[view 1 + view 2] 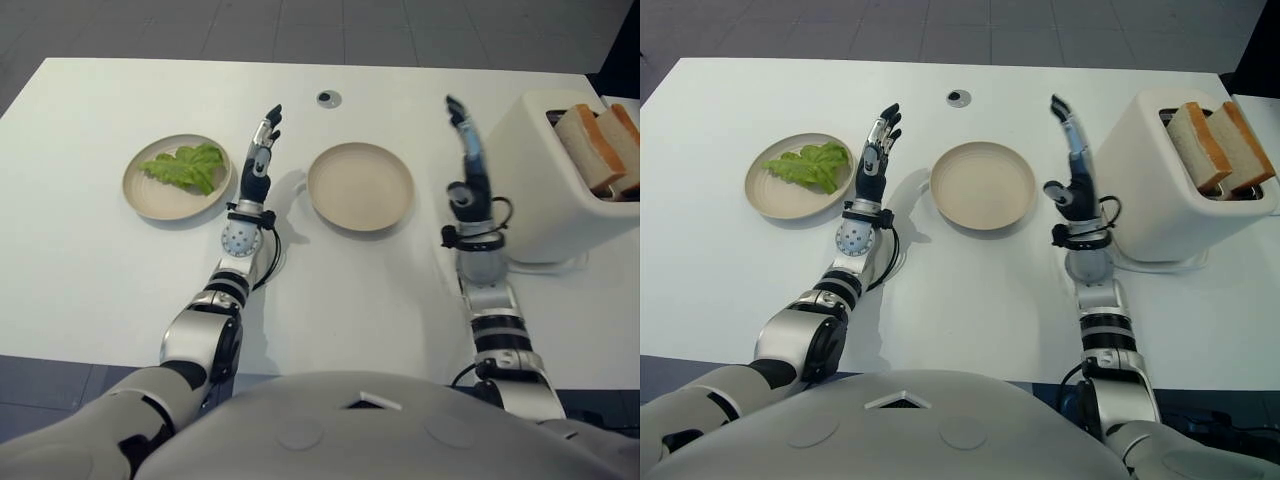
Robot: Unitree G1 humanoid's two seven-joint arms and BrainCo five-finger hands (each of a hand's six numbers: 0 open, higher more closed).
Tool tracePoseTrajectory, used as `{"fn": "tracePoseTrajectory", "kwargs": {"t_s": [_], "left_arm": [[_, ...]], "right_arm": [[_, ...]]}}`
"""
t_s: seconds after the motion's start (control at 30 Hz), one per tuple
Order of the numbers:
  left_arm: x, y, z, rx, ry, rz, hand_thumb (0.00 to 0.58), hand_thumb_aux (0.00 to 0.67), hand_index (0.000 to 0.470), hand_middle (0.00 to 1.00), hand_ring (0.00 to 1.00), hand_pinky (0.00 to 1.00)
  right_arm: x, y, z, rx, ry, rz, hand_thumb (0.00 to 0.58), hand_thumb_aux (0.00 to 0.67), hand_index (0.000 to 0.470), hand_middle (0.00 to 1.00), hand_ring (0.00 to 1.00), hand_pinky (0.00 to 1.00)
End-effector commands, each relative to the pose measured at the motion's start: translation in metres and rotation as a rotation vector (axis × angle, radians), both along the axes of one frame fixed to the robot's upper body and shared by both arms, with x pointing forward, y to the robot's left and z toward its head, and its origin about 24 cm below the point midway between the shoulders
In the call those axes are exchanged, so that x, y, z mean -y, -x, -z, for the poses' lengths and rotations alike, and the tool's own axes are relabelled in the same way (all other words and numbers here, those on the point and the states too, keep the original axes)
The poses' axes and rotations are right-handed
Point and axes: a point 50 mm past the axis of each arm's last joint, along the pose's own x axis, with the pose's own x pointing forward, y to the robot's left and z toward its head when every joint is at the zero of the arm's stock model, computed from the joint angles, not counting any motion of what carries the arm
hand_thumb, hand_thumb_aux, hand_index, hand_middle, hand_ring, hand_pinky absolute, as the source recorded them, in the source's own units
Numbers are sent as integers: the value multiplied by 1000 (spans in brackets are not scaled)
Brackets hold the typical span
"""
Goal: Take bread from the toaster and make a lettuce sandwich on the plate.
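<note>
Evidently left hand (258,165) and right hand (470,175) flank the plate (360,190), both outstretched and holding nothing

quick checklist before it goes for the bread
1. Bread sticking out of toaster: ok, two slices.
2. Right hand free: ok, open, beside toaster.
3. Left hand free: ok, open, between the plates.
4. Middle plate bare: ok.
5. Lettuce ready: ok, on left plate.
6. Heat of toaster: cannot tell.
</note>
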Motion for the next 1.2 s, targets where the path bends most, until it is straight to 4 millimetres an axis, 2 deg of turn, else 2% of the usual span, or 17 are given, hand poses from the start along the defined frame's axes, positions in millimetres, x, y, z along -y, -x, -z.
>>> {"fn": "tracePoseTrajectory", "kwargs": {"t_s": [0.03, 0.13, 0.2, 0.3, 0.37, 0.47, 0.7, 0.87, 1.0, 1.03, 1.07, 1.1, 1.13, 1.17, 1.2], "left_arm": [[19, 30, 36, -143, 6, 48, 0, 0, 0, 0, 0, 0], [28, 32, 36, -144, 19, 67, 0, 0, 0, 0, 0, 0], [30, 33, 36, -143, 25, 69, 0, 0, 0, 0, 0, 0], [31, 34, 36, -141, 33, 64, 0, 0, 0, 0, 0, 0], [31, 35, 36, -141, 35, 63, 0, 0, 0, 0, 0, 0], [31, 35, 35, -141, 34, 61, 0, 0, 0, 0, 0, 0], [31, 33, 32, -124, 32, 60, 0, 0, 0, 0, 0, 0], [32, 34, 29, -104, 43, 64, 0, 0, 0, 0, 0, 0], [33, 37, 28, -96, 53, 68, 0, 0, 0, 0, 0, 0], [33, 37, 28, -93, 54, 67, 0, 0, 0, 0, 0, 0], [32, 38, 28, -92, 55, 66, 0, 0, 0, 0, 0, 0], [32, 38, 28, -92, 56, 66, 0, 0, 0, 0, 0, 0], [32, 38, 28, -90, 56, 65, 0, 0, 0, 0, 0, 0], [31, 39, 28, -90, 57, 63, 0, 0, 0, 0, 0, 0], [31, 39, 28, -89, 58, 62, 0, 0, 0, 0, 0, 0]], "right_arm": [[50, 50, -80, 287, 146, 269, 0, 0, 0, 0, 0, 0], [94, 81, -109, 311, 262, 559, 0, 0, 0, 0, 0, 0], [130, 94, -111, 213, 349, 783, 0, 0, 0, 0, 0, 0], [177, 100, -86, -44, 446, 987, 0, 0, 0, 0, 0, 0], [190, 95, -64, -181, 492, 1013, 0, 0, 0, 0, 0, 0], [196, 82, -45, -299, 553, 1012, 0, 0, 0, 0, 0, 0], [205, 47, -27, -468, 666, 969, 0, 0, 0, 0, 0, 0], [214, 45, -22, -510, 687, 977, 0, 0, 0, 0, 0, 0], [202, 41, -30, -433, 716, 919, 0, 0, 0, 0, 0, 0], [196, 40, -34, -401, 729, 896, 0, 0, 0, 71, 71, 71], [188, 40, -39, -365, 742, 864, 5, 3, 2, 278, 278, 278], [181, 40, -43, -339, 754, 842, 405, 302, 212, 710, 710, 710], [176, 41, -46, -321, 763, 829, 484, 397, 278, 902, 902, 902], [172, 43, -51, -303, 761, 824, 565, 562, 394, 1000, 1000, 1000], [169, 45, -54, -292, 759, 826, 580, 670, 470, 1000, 1000, 1000]]}}
